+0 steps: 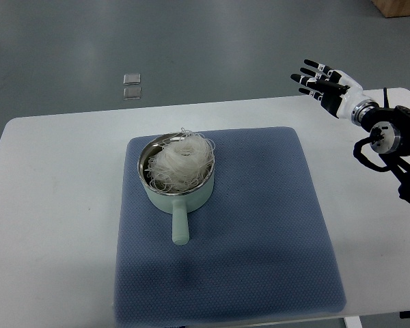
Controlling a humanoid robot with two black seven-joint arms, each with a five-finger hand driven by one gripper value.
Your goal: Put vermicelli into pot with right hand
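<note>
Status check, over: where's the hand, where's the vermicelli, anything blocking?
Right hand open, empty, raised past the table's far right edge. Vermicelli piled in the pot on the blue mat. Nothing in the way. Left hand unseen.

Vermicelli (181, 161) in pot (178, 198) on mat (260, 225)

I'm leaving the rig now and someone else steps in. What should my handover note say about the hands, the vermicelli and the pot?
Right hand: open, fingers spread, holding nothing, raised near the white table's far right edge, apart from the pot.
Left hand: not in view.
Vermicelli: a white bundle sitting in the pale green pot, a few strands over the rim.
Pot: on the blue mat, handle toward the robot.
Done: vermicelli is in the pot.
Left: nothing apparent beyond parking the arm.
</note>
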